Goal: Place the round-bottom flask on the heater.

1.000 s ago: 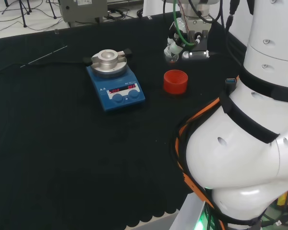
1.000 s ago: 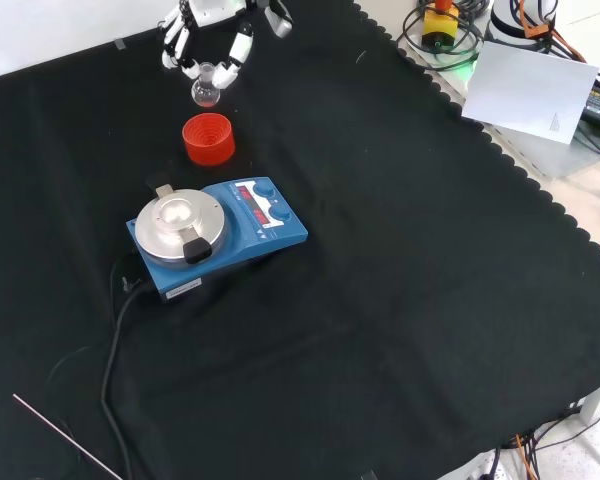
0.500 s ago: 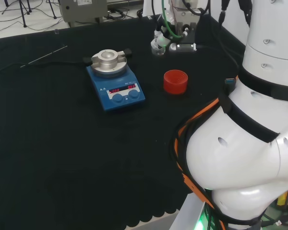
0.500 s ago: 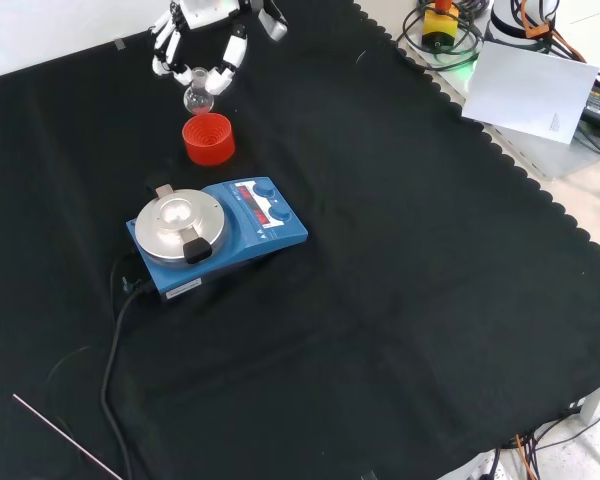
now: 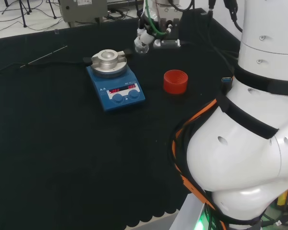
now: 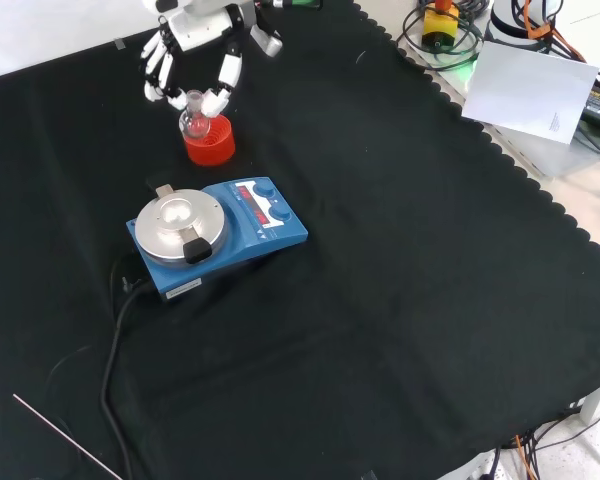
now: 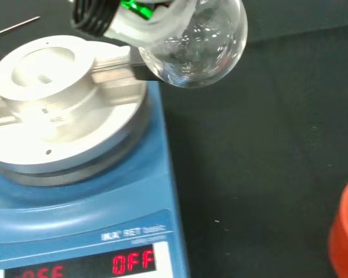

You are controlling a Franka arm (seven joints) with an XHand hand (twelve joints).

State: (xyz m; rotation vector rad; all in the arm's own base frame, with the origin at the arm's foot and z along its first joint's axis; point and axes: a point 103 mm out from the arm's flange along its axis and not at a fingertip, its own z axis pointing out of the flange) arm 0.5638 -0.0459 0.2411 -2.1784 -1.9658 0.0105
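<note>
The flask (image 6: 193, 122) hangs upright in our hand (image 6: 195, 50), fingers curled round its neck, just right of the heater (image 5: 109, 64) in the head view.

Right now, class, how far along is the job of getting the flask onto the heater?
Done: the flask is off the red stand, which sits empty. In hand: the hand holds the flask in the air, beside the heater rather than over its plate. Left: carry it above the metal plate, lower it and let go.
</note>
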